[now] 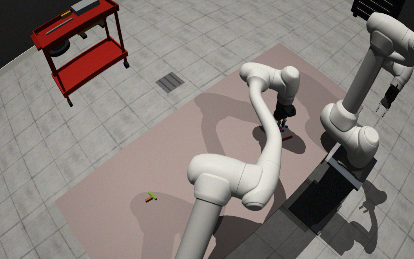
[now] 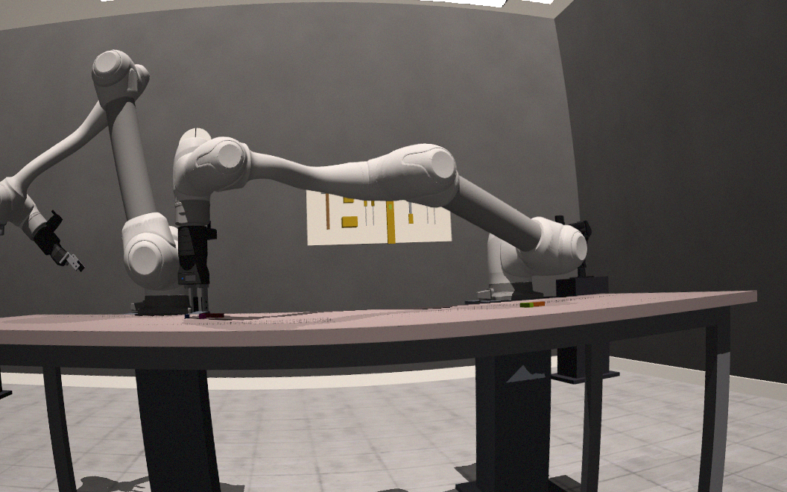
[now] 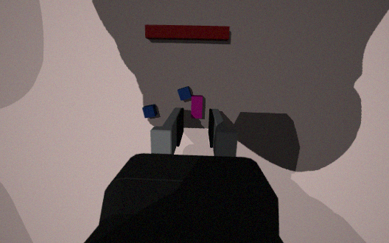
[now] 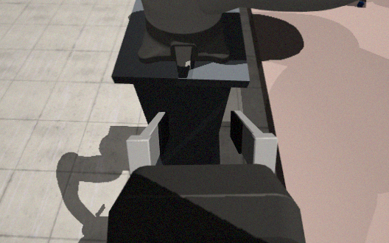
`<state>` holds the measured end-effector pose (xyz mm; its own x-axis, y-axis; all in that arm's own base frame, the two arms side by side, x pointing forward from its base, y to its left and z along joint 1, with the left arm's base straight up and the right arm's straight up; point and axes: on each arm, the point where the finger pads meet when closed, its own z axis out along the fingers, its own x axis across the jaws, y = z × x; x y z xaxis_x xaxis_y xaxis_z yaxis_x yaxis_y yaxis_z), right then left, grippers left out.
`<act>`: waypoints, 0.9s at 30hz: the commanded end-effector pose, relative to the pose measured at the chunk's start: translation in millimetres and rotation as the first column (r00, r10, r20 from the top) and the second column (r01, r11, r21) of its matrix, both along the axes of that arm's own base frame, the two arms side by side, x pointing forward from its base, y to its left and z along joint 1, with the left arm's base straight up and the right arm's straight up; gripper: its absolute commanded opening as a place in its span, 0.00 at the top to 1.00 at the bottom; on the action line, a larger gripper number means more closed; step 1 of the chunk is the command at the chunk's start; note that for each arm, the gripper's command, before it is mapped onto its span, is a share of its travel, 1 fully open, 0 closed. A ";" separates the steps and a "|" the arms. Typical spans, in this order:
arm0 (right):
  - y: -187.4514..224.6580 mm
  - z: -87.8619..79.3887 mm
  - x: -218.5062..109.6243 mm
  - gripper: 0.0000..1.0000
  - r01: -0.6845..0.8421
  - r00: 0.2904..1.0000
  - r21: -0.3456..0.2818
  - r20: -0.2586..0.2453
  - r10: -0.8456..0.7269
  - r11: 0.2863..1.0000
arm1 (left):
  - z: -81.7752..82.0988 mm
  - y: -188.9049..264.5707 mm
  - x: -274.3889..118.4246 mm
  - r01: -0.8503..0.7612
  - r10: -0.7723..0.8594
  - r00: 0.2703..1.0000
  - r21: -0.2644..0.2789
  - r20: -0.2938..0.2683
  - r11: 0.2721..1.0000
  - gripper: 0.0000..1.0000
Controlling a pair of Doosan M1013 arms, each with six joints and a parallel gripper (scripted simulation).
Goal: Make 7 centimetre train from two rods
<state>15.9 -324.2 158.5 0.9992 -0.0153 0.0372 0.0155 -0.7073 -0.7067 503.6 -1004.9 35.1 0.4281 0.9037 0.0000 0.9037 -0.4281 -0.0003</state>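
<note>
Left gripper (image 1: pixel 281 124) (image 2: pixel 200 311) (image 3: pixel 197 110): hovering over magenta rod (image 1: pixel 280 129) (image 2: pixel 202 315) (image 3: pixel 197 107), fingers standing part-open, holding nothing. Magenta rod: lying flat, probably behaving light, stiff; grasp across long sides at mid-length, squarely. Blue rod (image 1: pixel 282 130) (image 3: pixel 184 93): sitting just beside magenta rod, risking nudge. Red rod (image 1: pixel 287 138) (image 2: pixel 216 315) (image 3: pixel 187 32): lying near magenta rod. Lime rod (image 1: pixel 152 195) (image 2: pixel 528 304), likely partner: lying well apart from magenta rod. Right gripper (image 1: pixel 380 113) (image 2: pixel 81 267) (image 4: pixel 199 113): hanging wide, empty, well apart from magenta rod.

pale pink flat tabletop (image 1: pixel 157 154) (image 2: pixel 384 320): bore rods directly
far apart from red rod (image 1: pixel 287 138) (image 3: pixel 187 32): lime rod (image 1: pixel 152 195) (image 2: pixel 528 304), orange rod (image 1: pixel 148 199) (image 2: pixel 538 303)
near red rod: magenta rod (image 3: pixel 197 107), two blue cubes (image 3: pixel 184 93)
</note>
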 end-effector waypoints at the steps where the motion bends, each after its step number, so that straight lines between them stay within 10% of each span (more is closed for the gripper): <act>1: -0.2 0.3 0.1 0.00 0.000 1.000 -0.001 0.000 0.000 1.000 | 2.2 -0.3 0.3 0.000 0.000 1.000 -0.002 0.001 1.000 0.46; 27: -0.2 0.3 0.1 0.00 0.000 1.000 -0.001 0.000 0.000 1.000 | -7.5 -0.3 0.3 0.000 0.000 1.000 -0.002 0.001 1.000 0.46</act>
<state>15.9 -324.2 158.5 0.9992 -0.0153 0.0372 0.0155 -0.7073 -0.7067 503.6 -1004.8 26.7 0.4281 0.9037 0.0001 0.9037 -0.4281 -0.0004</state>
